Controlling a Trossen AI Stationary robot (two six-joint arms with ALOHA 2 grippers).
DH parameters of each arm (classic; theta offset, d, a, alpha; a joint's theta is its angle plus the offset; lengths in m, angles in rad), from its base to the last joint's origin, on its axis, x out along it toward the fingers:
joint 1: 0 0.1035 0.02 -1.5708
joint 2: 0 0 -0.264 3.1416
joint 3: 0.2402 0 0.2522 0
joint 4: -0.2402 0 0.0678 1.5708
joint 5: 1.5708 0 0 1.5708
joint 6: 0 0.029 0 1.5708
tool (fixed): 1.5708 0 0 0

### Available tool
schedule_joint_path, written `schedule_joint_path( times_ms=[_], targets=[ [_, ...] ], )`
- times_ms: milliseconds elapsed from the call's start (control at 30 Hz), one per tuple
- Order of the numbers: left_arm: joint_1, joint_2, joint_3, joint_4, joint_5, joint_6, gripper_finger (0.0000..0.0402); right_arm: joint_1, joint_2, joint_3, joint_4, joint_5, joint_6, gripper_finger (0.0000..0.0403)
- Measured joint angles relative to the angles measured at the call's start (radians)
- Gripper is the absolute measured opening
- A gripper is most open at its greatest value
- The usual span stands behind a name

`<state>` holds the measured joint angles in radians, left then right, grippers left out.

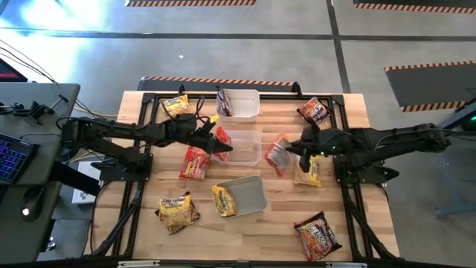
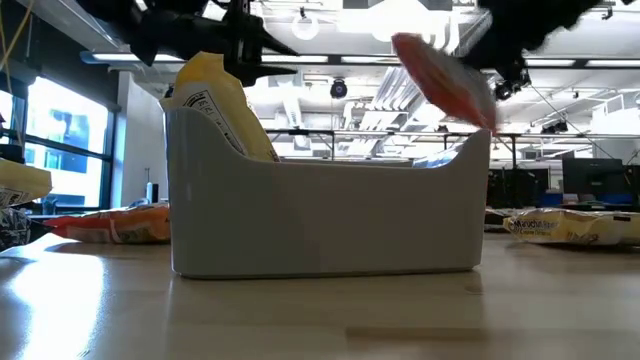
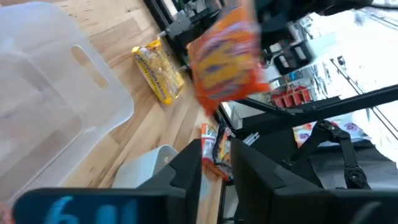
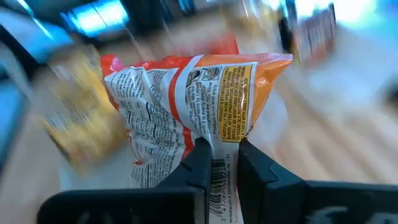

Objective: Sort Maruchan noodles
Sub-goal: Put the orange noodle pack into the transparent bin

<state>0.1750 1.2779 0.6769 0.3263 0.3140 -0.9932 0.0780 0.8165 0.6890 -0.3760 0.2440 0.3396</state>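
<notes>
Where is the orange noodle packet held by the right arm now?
In the high view, the orange packet hangs from the right gripper, just right of the middle clear tub, above the table.

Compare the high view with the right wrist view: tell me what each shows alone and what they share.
Only the high view shows the whole table, the three tubs, packets scattered around them, and the left pincer by the middle tub.

Only the right wrist view shows the printed back of the orange-red packet and its seam pinched between the right pincer's fingers.

Both show the right pincer shut on that packet, lifted off the table, with a yellow packet near it.
</notes>
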Motion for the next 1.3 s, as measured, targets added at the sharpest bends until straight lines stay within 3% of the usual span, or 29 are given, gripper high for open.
schedule_joint_path(
  times_ms=[100,333,567,700,967,1133,1300],
  targets=[
    [0.000,0.000,0.000,0.066,-0.005,0.000,0.0099,-0.007,0.000,0.001,0.213,-0.023,-0.062,0.0024],
    [0.018,0.000,0.000,0.258,0.003,0.092,0.0121,-0.058,0.000,0.002,0.535,-0.237,-0.075,0.0023],
    [0.030,0.000,0.000,0.333,0.022,0.106,0.0122,-0.099,0.000,0.002,0.716,-0.445,0.000,0.0023],
    [0.030,0.000,0.000,0.331,0.025,0.132,0.0122,-0.105,0.000,0.002,0.784,-0.513,0.022,0.0023],
    [0.028,-0.001,0.001,0.388,0.113,0.177,0.0122,-0.105,0.002,0.002,0.867,-0.495,0.060,0.0023],
    [0.020,0.000,0.034,0.367,0.114,0.254,0.0126,-0.105,0.002,0.002,0.882,-0.536,0.061,0.0023],
    [0.022,0.000,0.093,0.351,0.112,0.268,0.0140,-0.105,0.002,0.002,0.917,-0.495,0.105,0.0023]
  ],
)
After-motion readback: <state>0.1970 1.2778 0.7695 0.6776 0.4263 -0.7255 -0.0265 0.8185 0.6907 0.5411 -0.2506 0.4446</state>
